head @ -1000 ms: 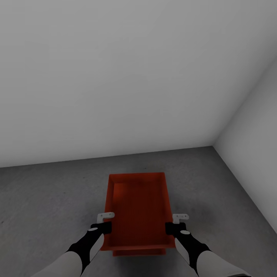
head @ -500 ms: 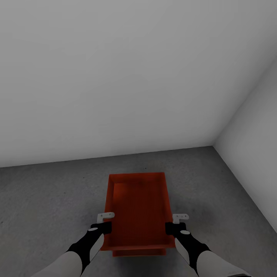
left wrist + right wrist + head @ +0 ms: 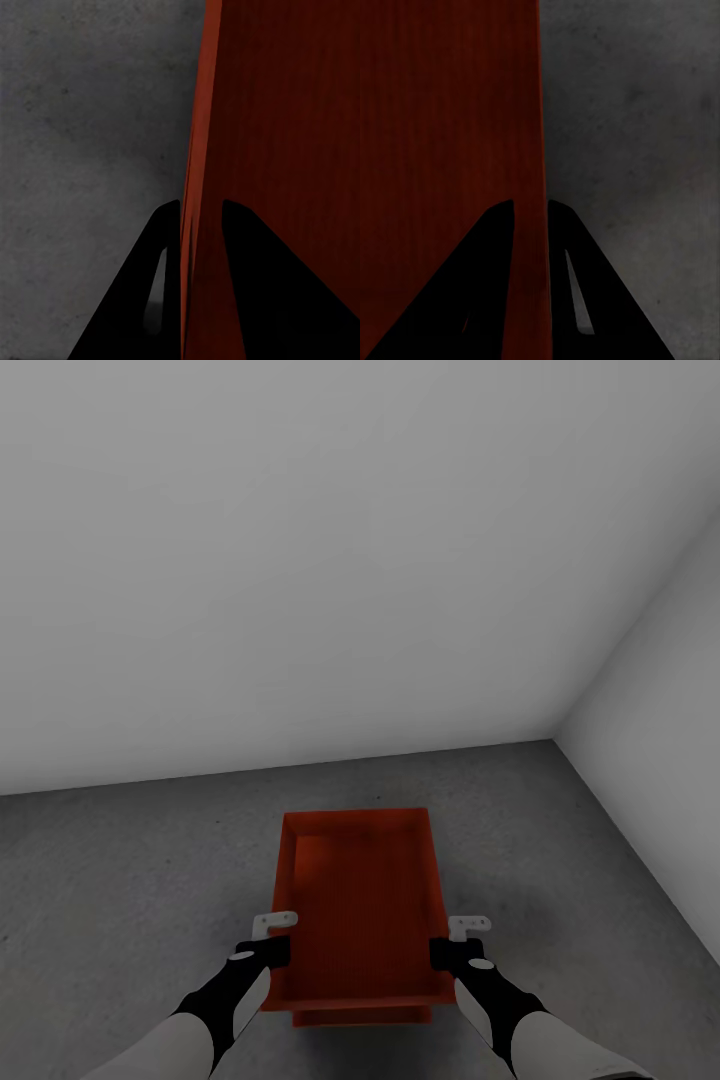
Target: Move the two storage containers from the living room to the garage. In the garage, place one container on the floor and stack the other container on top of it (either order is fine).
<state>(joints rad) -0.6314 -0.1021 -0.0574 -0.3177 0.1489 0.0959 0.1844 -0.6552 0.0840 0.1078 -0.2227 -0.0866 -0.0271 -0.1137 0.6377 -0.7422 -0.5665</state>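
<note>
Two storage containers: upper container point(image 3: 360, 905) is held in the air above lower container point(image 3: 360, 1016), on the grey floor point(image 3: 120, 880) near the white wall corner point(image 3: 556, 738). Left pincer point(image 3: 272, 952) and right pincer point(image 3: 448, 954) each clamp a side wall of the upper container

Both my arms reach forward and down, almost symmetric, white forearms going into black wrists; my left gripper point(image 3: 268, 952) is closed on the left long wall of the upper container point(image 3: 360, 900), one finger inside, one outside; my right gripper point(image 3: 452, 952) pinches the right wall in the same way; the wrist views show each wall point(image 3: 196, 187) between my dark fingers point(image 3: 502, 247).
</note>
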